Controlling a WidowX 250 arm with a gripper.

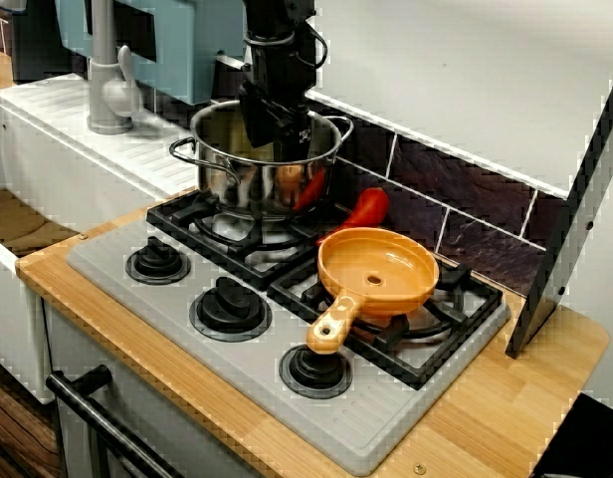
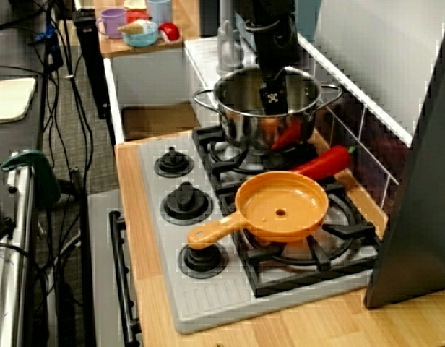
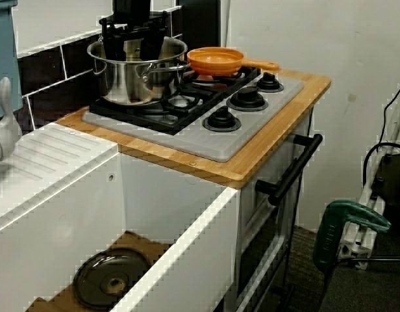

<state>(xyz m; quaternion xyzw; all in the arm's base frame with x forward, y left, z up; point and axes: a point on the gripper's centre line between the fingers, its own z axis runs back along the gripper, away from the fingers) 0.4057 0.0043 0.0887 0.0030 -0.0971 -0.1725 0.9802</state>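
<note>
A steel pot [image 1: 237, 179] with two handles stands on the back left burner of a toy stove. My gripper [image 1: 277, 134] reaches straight down into it. In the view from the sink side, its two dark fingers [image 3: 154, 47] stand apart inside the pot [image 3: 128, 84], with the tips below the rim. Whatever lies in the pot is hidden. An orange pan [image 1: 378, 271] sits on the right burner, its handle pointing toward the front knobs. A red pepper [image 1: 364, 209] lies by the tiled wall between pot and pan. From the front-left view, the gripper [image 2: 274, 100] sits mid-pot.
Three black knobs [image 1: 230, 307] line the grey stove front. A faucet [image 1: 109, 80] and a white sink are to the left, with a dark lid [image 3: 112, 279] in the basin. A dark slanted board [image 1: 575, 199] leans at the counter's right. Cups [image 2: 139, 29] stand on a far shelf.
</note>
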